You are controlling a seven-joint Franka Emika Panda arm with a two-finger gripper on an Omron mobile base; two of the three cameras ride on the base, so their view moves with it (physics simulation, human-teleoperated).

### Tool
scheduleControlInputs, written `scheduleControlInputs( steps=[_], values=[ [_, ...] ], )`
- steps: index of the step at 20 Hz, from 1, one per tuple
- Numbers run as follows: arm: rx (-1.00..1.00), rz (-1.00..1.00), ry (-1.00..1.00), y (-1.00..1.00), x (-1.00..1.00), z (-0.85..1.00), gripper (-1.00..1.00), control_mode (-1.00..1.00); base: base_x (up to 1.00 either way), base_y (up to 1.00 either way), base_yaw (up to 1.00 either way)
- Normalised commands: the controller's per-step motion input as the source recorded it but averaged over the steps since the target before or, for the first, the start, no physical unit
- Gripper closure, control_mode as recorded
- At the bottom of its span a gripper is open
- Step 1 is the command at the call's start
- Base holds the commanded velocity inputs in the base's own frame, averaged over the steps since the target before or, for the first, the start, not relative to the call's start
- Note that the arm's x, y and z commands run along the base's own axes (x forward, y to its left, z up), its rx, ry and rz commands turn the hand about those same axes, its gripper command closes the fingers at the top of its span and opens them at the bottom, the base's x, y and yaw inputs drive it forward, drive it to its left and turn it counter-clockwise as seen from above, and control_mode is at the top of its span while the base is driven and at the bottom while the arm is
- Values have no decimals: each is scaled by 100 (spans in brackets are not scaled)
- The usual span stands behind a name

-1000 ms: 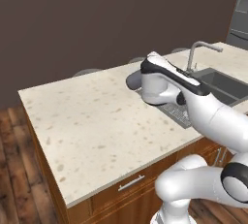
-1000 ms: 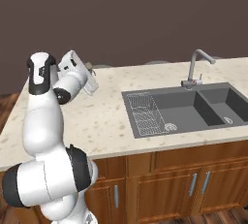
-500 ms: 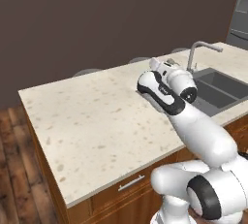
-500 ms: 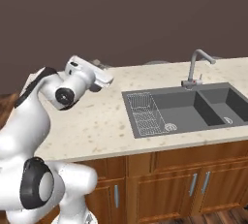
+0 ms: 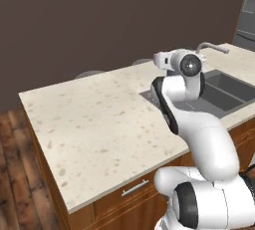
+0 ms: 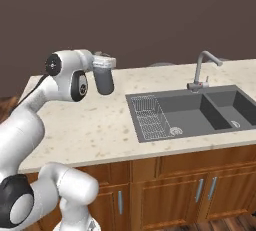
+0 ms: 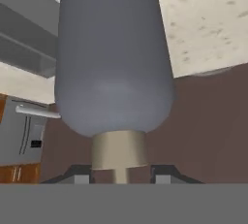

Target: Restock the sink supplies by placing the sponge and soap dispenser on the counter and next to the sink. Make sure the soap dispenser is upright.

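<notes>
From the left base camera, my arm reared up over the counter (image 5: 89,119), wrist level with the near left corner of the sink (image 5: 226,92), the faucet (image 5: 211,48) just behind it. I couldn't make out the bottle from there.

From the right base camera, my gripper (image 6: 103,68) hung above the counter's back edge, left of the sink, with the soap dispenser (image 6: 104,81) dangling below it, body down, clear of the stone. I judged the carry nearly over. Doing it well meant lowering straight, keeping the base flat, and landing just beside the sink's left rim.

From the hand camera, my fingertips (image 7: 164,174) were pinched on the brownish neck, the grey-blue body bulging beyond them. That was a thin grip, so I reckoned no swinging, and no release until the bottom sat square.
</notes>
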Motion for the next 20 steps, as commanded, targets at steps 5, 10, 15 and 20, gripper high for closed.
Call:
scheduleControlInputs(
  steps=[5,10,15,20],
  values=[
    [-7,6,55,0,35,-80,100,-100,0,0,0],
    [15,25,8,-36,14,-91,100,-100,0,0,0],
    [24,40,-19,-34,0,-68,100,-100,0,0,0],
    [12,50,-18,0,19,-46,100,-100,0,0,0]
  ],
)
